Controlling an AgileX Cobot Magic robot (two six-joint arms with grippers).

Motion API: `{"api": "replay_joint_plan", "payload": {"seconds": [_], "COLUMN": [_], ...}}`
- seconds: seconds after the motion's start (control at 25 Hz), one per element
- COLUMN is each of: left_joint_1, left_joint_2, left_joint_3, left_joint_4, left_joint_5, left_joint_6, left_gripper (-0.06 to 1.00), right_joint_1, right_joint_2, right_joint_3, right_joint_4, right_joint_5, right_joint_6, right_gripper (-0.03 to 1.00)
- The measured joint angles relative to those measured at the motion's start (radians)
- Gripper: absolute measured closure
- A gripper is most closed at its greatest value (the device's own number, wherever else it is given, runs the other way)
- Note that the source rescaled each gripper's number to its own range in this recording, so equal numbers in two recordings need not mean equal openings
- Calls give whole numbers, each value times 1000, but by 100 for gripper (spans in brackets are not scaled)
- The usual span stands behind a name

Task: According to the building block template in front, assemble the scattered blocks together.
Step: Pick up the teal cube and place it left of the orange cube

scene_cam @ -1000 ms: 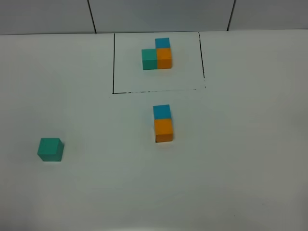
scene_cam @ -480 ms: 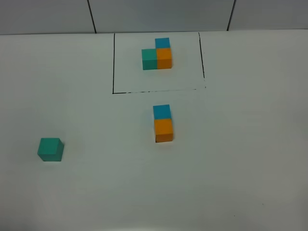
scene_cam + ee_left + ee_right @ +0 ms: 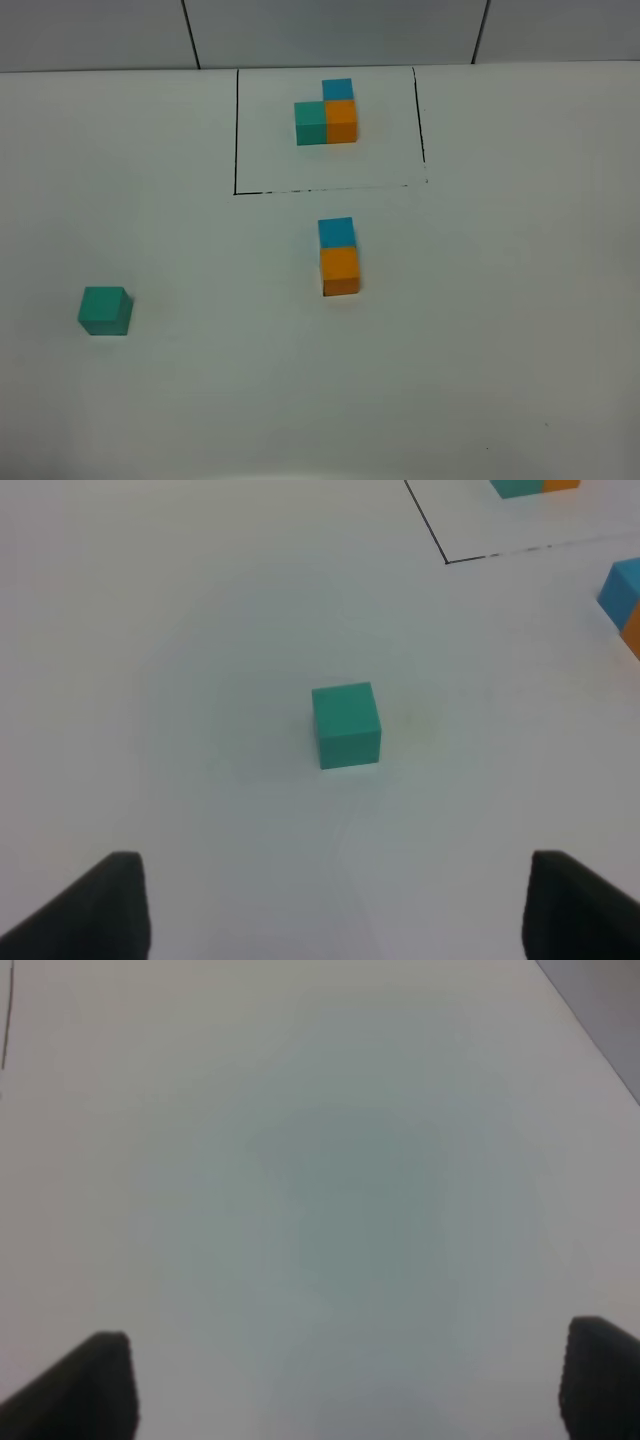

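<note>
Exterior high: template (image 3: 327, 115) inside black outline (image 3: 236, 130), far middle of surface (image 3: 500, 330). Blue cube (image 3: 336, 232) touching orange cube (image 3: 340, 270), mid-surface, near side of outline. Teal cube (image 3: 105, 310) alone at left, well apart from pair.
Left wrist: left pincer (image 3: 340, 920) spread wide, empty; teal cube ahead, untouched.
Right wrist: right pincer (image 3: 345, 1390) spread wide, empty, over bare surface.

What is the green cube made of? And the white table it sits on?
The green cube looks like painted wood or hard plastic: even flat colour, crisp edges, no shine. I cannot tell which. The table looks like a smooth, matte white board or sheet, with a thin black line drawn on it.
</note>
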Motion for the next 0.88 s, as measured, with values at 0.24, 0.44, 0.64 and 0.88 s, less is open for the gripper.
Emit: {"api": "replay_joint_plan", "payload": {"seconds": [0.24,0.44,0.64,0.88], "left_joint_1": [0,0,0,0], "left_joint_2": [0,0,0,0], "left_joint_3": [0,0,0,0], "left_joint_4": [0,0,0,0], "left_joint_5": [0,0,0,0], "left_joint_6": [0,0,0,0], "left_gripper": [7,7,7,7], "right_joint_1": [0,0,0,0], "right_joint_2": [0,0,0,0], "right_joint_3": [0,0,0,0], "right_joint_4": [14,32,34,34], "right_joint_5": [-1,-4,-7,-7], "right_joint_6": [-34,-60,-79,-80], "right_gripper": [24,24,24,24]}}
